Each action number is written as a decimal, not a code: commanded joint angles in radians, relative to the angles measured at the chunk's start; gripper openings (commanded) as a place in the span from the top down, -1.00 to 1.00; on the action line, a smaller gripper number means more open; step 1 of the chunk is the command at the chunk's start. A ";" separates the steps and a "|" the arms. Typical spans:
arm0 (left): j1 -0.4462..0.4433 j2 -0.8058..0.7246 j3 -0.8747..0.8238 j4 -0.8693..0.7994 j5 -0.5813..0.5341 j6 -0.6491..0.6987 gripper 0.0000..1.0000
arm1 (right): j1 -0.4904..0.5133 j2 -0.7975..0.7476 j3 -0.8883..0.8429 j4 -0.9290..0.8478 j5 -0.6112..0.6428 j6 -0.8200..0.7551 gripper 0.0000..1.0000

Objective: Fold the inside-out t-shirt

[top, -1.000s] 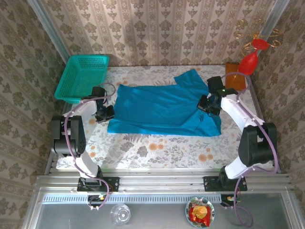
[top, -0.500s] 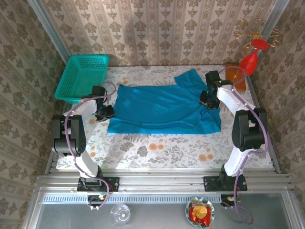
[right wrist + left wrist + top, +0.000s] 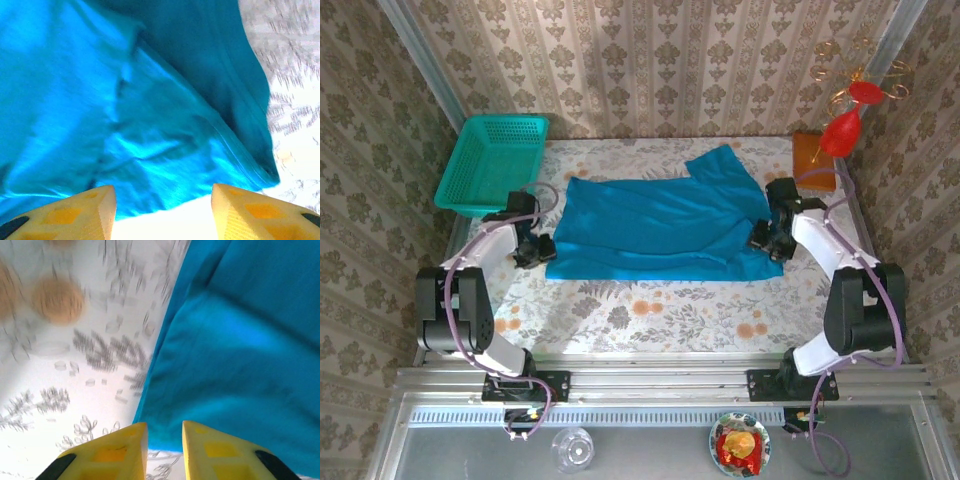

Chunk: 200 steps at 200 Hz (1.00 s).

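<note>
On floral tablecloth (image 3: 650,310): blue t-shirt (image 3: 660,225) spread; damask wallpaper (image 3: 650,60) around.

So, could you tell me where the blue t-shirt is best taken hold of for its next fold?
Probably at its two near corners. The t-shirt lies flat, spread wide across the table, one corner just ahead of the left fingers and its near edge just ahead of the right fingers. Come in low from each outer side, slipping one finger under the cloth edge.

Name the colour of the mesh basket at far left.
The mesh basket is teal; clearest in the top external view.
</note>
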 commanded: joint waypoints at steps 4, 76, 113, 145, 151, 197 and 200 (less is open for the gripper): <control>0.006 0.000 -0.062 -0.020 0.017 -0.023 0.43 | -0.047 -0.066 -0.078 -0.006 -0.032 -0.025 -0.09; 0.009 0.104 -0.059 0.011 -0.003 -0.028 0.42 | -0.192 -0.088 -0.228 0.077 -0.112 -0.037 -0.09; 0.018 0.140 -0.050 0.022 -0.013 -0.023 0.52 | -0.231 -0.016 -0.238 0.132 -0.159 -0.023 -0.02; 0.023 0.151 -0.049 0.034 -0.005 -0.020 0.69 | -0.242 0.007 -0.242 0.191 -0.212 -0.018 0.10; 0.023 0.151 -0.049 0.035 -0.006 -0.021 0.71 | -0.242 0.011 -0.240 0.194 -0.209 -0.018 0.11; 0.024 0.153 -0.036 0.033 -0.007 -0.015 0.75 | -0.253 0.036 -0.210 0.195 -0.209 -0.022 0.13; 0.024 0.152 -0.036 0.032 -0.008 -0.015 0.76 | -0.253 0.039 -0.207 0.194 -0.209 -0.021 0.13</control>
